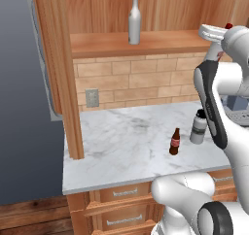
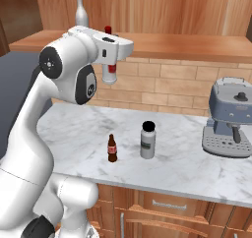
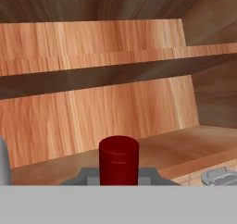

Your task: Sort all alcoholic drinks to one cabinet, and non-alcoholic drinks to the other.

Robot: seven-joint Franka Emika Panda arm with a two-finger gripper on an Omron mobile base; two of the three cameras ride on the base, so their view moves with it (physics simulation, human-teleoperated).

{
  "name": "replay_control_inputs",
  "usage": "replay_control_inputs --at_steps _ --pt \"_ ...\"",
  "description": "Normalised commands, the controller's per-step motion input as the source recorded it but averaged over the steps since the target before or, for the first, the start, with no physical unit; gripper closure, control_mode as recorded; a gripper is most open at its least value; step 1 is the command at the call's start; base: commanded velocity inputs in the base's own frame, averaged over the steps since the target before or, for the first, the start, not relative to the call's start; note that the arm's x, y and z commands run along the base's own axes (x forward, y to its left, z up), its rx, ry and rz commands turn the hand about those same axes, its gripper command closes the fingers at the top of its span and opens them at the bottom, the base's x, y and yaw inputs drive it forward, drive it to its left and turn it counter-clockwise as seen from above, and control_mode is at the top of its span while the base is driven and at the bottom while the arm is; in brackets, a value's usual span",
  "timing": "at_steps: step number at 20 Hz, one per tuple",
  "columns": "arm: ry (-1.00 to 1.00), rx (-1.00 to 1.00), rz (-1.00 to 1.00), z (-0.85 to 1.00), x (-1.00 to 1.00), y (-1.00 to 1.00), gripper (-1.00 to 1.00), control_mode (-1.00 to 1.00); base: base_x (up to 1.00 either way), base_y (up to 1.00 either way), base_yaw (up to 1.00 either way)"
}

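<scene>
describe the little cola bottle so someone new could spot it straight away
Start at the white marble counter below the brick wall. Two bottles stand near its front: the small dark brown bottle is the shorter, thinner one with a red label, left of the grey black-capped bottle.

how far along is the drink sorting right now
Done: the silver-grey wine bottle stands on the cabinet shelf. In hand: the gripper is shut on the white bottle with the red cap, raised at shelf height in front of the same cabinet. Left: setting it down, then taking the small cola bottle from the marble counter, beside the grey black-capped bottle, to the other cabinet.
</scene>
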Motion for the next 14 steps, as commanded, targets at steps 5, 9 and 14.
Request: replay_control_inputs --at_steps 5,9,14 --pt "-0.08 -0.12 0.07 0.31 -0.01 0.14 1.00 -1.00 0.00 0.00 0.00" --pt "-0.01 -0.08 0.09 0.25 0.00 0.00 1.00 -1.00 0.00 0.00 0.00" --pt "0.00 -0.08 0.09 0.29 0.00 0.04 1.00 -1.00 0.00 0.00 0.00"
